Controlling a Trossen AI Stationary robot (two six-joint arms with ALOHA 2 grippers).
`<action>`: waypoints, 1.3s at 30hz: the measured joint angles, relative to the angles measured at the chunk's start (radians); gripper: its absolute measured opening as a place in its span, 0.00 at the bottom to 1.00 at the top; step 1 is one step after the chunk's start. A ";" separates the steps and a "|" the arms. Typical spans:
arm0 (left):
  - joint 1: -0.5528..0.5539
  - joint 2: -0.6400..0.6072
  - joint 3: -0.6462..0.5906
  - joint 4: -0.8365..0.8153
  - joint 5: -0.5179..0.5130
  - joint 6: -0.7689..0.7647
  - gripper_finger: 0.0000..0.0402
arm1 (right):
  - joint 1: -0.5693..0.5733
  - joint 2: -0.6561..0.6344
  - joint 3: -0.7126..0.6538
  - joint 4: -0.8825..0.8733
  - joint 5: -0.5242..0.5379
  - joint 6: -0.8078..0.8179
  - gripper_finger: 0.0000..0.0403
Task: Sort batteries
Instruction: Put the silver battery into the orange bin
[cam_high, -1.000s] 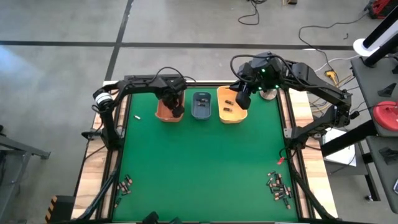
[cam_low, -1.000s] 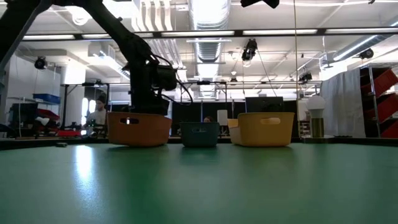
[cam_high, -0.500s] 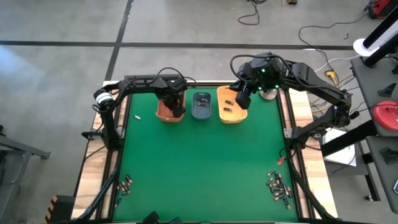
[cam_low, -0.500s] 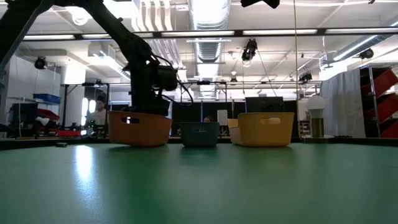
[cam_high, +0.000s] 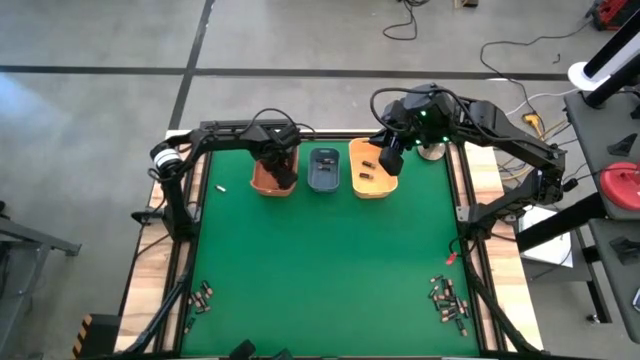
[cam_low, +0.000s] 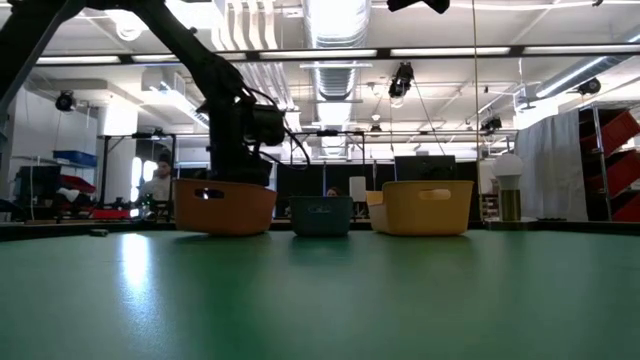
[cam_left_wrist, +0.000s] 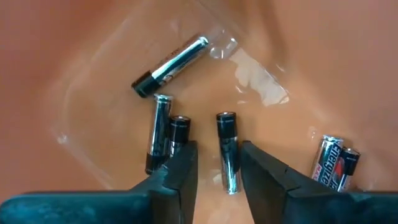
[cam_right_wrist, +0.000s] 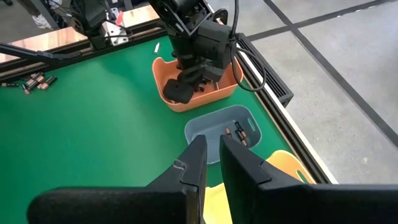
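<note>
Lying at the near edge of the green counter (cam_high: 320, 260) are two loose heaps of batteries: a small one at the near left corner (cam_high: 201, 297) and a bigger one at the near right corner (cam_high: 449, 301). One pale small item (cam_high: 222, 187) sits alone on the cloth left of the bins.

Farther back, three bins stand in a row near the far edge: orange bin (cam_high: 270, 180) on the left, blue-grey bin (cam_high: 324, 169) in the middle, yellow bin (cam_high: 371, 171) on the right.

The left hand (cam_left_wrist: 217, 168) reaches down into the orange bin, its fingers (cam_left_wrist: 176, 174) apart with a gap between them. A battery (cam_left_wrist: 227, 151) lies on the bin floor in that gap, not gripped. Beside it lie two more batteries side by side (cam_left_wrist: 165, 134), a longer silvery one (cam_left_wrist: 171, 65) beyond them, and a pair (cam_left_wrist: 334, 163) off toward the wall.

The right hand (cam_right_wrist: 211, 155) hangs over the yellow bin, fingers (cam_right_wrist: 194, 163) nearly together with only a thin slit between, holding nothing. Its wrist view shows a few batteries (cam_right_wrist: 238, 132) in the blue-grey bin; the high view shows some batteries (cam_high: 366, 170) in the yellow bin as well.
</note>
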 joint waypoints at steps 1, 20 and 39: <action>0.000 -0.003 0.000 -0.002 -0.002 0.001 0.26 | 0.000 0.000 0.000 0.000 0.000 0.000 0.10; -0.012 -0.178 -0.002 -0.110 -0.001 -0.062 0.31 | 0.000 0.000 0.000 0.000 0.000 -0.041 0.10; -0.011 -0.649 -0.302 -0.361 -0.288 -1.282 0.31 | 0.000 -0.001 -0.023 0.105 0.001 -0.115 0.10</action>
